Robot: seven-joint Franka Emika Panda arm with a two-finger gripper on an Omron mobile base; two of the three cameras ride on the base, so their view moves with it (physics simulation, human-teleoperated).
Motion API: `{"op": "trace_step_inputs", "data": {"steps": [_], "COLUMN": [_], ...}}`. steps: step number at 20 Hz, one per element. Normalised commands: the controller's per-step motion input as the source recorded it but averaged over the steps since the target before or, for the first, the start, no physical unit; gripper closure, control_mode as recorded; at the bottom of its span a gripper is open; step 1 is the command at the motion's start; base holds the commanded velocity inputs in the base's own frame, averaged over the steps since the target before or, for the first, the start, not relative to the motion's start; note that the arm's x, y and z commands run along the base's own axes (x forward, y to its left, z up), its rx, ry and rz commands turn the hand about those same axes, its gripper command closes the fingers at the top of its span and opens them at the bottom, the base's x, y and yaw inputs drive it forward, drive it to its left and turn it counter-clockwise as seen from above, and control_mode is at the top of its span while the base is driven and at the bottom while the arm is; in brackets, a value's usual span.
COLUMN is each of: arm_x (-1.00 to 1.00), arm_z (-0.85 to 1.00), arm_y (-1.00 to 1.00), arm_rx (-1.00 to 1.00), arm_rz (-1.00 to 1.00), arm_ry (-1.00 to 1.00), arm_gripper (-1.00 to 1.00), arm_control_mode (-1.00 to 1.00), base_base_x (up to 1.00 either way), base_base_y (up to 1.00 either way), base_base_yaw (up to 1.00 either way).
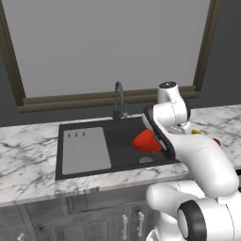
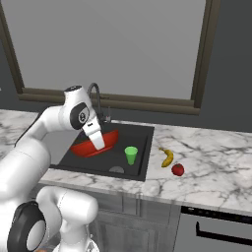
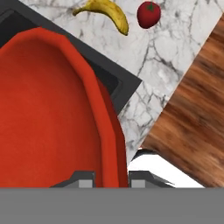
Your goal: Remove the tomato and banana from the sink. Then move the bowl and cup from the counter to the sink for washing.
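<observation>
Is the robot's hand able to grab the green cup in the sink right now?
Probably not yet. The gripper is shut on the rim of the red bowl, held tilted over the sink. The cup stands upright nearby with nothing over it, so it could be reached once the bowl is let go.

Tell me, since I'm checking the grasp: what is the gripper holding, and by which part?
The gripper holds the red bowl by its rim.

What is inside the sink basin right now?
The green cup stands upright in the sink. The red bowl hangs tilted over the basin, its rim pinched by the gripper. The bowl and arm cover the floor beneath.
</observation>
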Motion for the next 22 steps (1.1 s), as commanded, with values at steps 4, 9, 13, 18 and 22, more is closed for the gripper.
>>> {"op": "trace_step_inputs", "data": {"steps": [4, 9, 13, 18, 22], "arm_x": [0.19, 0.22, 0.19, 0.19, 0.16], "arm_z": [-0.06, -0.07, -0.04, -0.04, -0.09], "arm_y": [-0.04, 0.0, 0.0, 0.0, 0.0], "arm_rx": [-0.01, 0.0, 0.0, 0.0, 0.0], "arm_rz": [0.1, 0.09, 0.07, 0.05, 0.05], "arm_ry": [0.07, 0.08, 0.06, 0.06, 0.08], "arm_gripper": [1.0, 1.0, 1.0, 1.0, 1.0], "arm_control_mode": [-1.0, -1.0, -1.0, -1.0, -1.0], "base_base_x": [0.0, 0.0, 0.0, 0.0, 0.0], "base_base_y": [0.0, 0.0, 0.0, 0.0, 0.0], "base_base_yaw": [0.0, 0.0, 0.0, 0.0, 0.0]}}
